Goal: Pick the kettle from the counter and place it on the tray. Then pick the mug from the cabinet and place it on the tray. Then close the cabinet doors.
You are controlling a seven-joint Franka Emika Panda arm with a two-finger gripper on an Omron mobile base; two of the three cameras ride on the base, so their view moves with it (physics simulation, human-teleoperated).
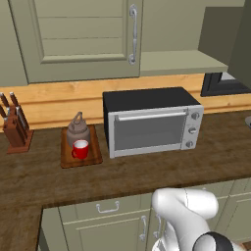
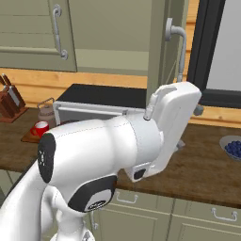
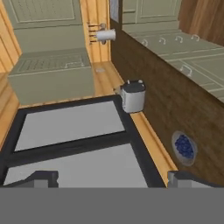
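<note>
Kettle (image 1: 78, 129) upright on tray (image 1: 93, 156), at the rear half of the board, handle arched over the lid. Mug (image 1: 80, 149) on the same tray, just in front of the kettle, handle to the left, white inside visible. Tray flat on desk (image 1: 147, 174), between knife block (image 1: 16, 128) at the left and toaster oven (image 1: 152, 120) at the right, close beside the oven's left wall. Above, cabinet (image 1: 181, 61) with its left door (image 1: 78, 39) shut, silver bar handle (image 1: 133, 34) at its right edge, and the pale inner shelf exposed to the right of that door. Right door (image 2: 162, 42) swung out edge-on in the right base view, its curved bar handle (image 2: 179, 47) facing the camera. In the same view, kettle (image 2: 47, 113) and mug (image 2: 40, 128) partly hidden behind the white arm; bowl of blueberries (image 2: 234, 148) on the desk far right. Hand (image 3: 113, 178) open wide, its two dark fingertips (image 3: 41, 178) well apart at the bottom of the hand view, nothing between them. Ahead of the hand in that rolled view: dark-framed window (image 3: 70, 135), a silver toaster (image 3: 133, 96), the blueberry bowl (image 3: 184, 147) on the dark wood, and a paper towel roll (image 3: 105, 35) farther off.
</note>
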